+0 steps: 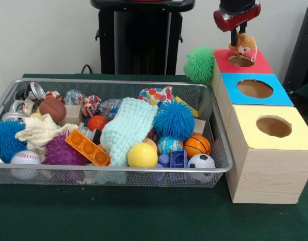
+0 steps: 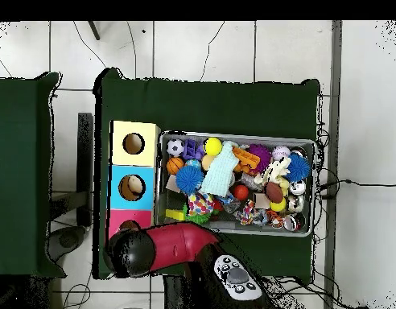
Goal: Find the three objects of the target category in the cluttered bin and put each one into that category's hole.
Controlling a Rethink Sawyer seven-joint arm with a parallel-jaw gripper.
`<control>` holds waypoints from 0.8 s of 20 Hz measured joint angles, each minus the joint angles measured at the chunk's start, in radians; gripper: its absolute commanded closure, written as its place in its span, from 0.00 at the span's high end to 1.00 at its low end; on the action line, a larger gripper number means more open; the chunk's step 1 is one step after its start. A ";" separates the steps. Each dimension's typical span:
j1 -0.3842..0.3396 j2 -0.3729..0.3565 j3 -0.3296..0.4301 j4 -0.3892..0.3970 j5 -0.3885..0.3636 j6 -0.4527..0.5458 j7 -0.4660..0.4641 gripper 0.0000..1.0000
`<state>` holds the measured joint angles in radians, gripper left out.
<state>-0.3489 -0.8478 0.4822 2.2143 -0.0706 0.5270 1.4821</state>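
One small plush toy [image 1: 243,45], soft and light, hangs pinched by its top in the pincer [image 1: 238,36] above the red hole [image 1: 241,61].

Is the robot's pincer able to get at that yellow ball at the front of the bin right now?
Probably yes. The yellow ball lies on top of the pile, uncovered, so the way down looks free. But the pincer is over the red hole gripping a plush toy, which it must drop first.

Red box top [image 1: 259,64], blue box top [image 1: 277,95], yellow box top [image 1: 244,123]; green spiky ball [image 1: 199,64]; mint cloth [image 1: 128,128].
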 measured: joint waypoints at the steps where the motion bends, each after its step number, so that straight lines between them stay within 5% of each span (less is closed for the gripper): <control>1: -0.012 -0.017 0.014 0.000 0.015 0.036 0.000 0.00; 6: -0.064 -0.121 0.060 -0.004 0.096 0.265 0.000 0.00; 16: -0.059 -0.245 0.071 -0.054 0.117 0.590 0.000 0.00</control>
<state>-0.4077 -1.0925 0.5533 2.1598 0.0467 1.1174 1.4821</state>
